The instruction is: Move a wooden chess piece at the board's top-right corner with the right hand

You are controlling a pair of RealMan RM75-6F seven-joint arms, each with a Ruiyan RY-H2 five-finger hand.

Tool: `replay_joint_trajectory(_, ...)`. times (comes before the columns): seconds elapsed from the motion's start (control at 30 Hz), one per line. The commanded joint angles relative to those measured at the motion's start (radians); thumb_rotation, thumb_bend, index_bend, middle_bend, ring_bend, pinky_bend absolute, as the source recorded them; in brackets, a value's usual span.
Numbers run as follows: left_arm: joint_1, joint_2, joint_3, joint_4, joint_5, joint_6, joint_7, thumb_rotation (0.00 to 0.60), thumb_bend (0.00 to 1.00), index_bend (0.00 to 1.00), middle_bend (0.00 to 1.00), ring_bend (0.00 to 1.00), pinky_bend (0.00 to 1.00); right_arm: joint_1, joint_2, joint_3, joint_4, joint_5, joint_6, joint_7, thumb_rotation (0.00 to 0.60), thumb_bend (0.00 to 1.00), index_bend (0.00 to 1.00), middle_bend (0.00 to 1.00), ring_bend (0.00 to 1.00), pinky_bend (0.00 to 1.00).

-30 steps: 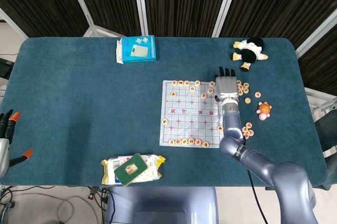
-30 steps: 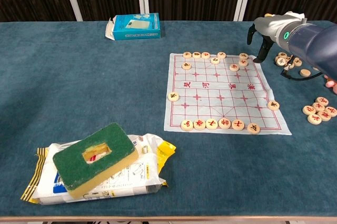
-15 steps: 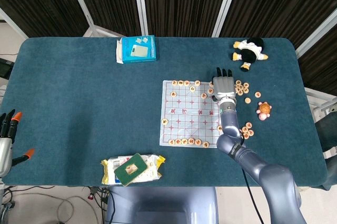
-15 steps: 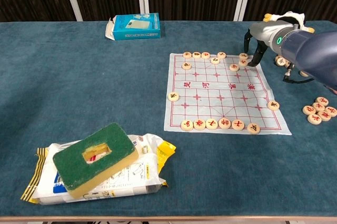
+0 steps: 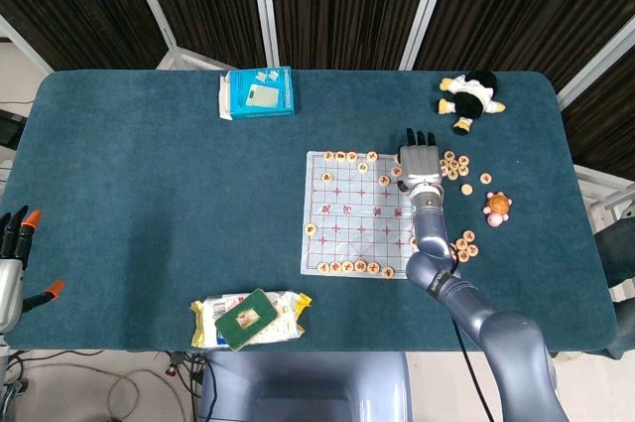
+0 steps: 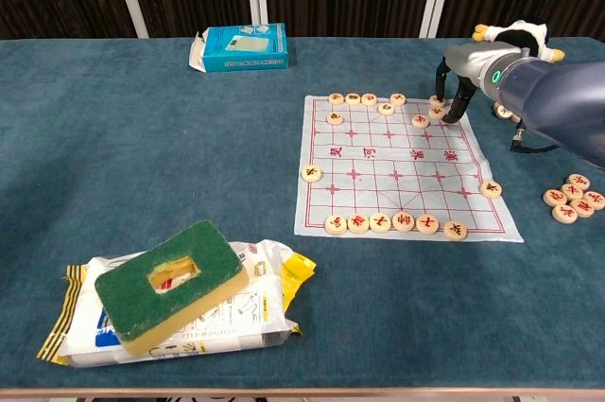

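The paper chess board lies right of the table's middle, with wooden pieces along its top and bottom rows. My right hand hangs over the board's top-right corner. In the chest view the right hand arches down, fingers apart, straddling the corner piece. A second piece sits just below it. No piece is lifted. At the far left edge, off the table, my left hand is spread and holds nothing.
Several loose pieces lie just right of the board, with more near its lower right. A plush penguin, a pink toy, a blue box and a green sponge on a packet also sit on the table.
My right hand has shifted slightly left at the board's top-right corner and lowered its fingers around the corner piece. The left hand has stayed put.
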Motion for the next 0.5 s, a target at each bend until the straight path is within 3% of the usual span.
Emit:
replay_joint_trajectory(0.03, -0.001, -0.001, 0.001, 0.0, 0.0, -0.002, 0.001, 0.6, 0.05, 0.01, 0.0, 0.0, 0.05, 0.003, -0.008, 0.007, 0.013, -0.004, -0.007, 0.003, 0.6, 0.35, 0.42, 0.0, 0.0, 0.02)
replay_joint_trajectory(0.5, -0.003, -0.006, -0.001, 0.002, -0.002, -0.001, 0.01, 0.6, 0.05, 0.01, 0.0, 0.0, 0.05, 0.023, -0.049, 0.033, 0.095, -0.028, -0.054, 0.018, 0.6, 0.35, 0.43, 0.0, 0.0, 0.02)
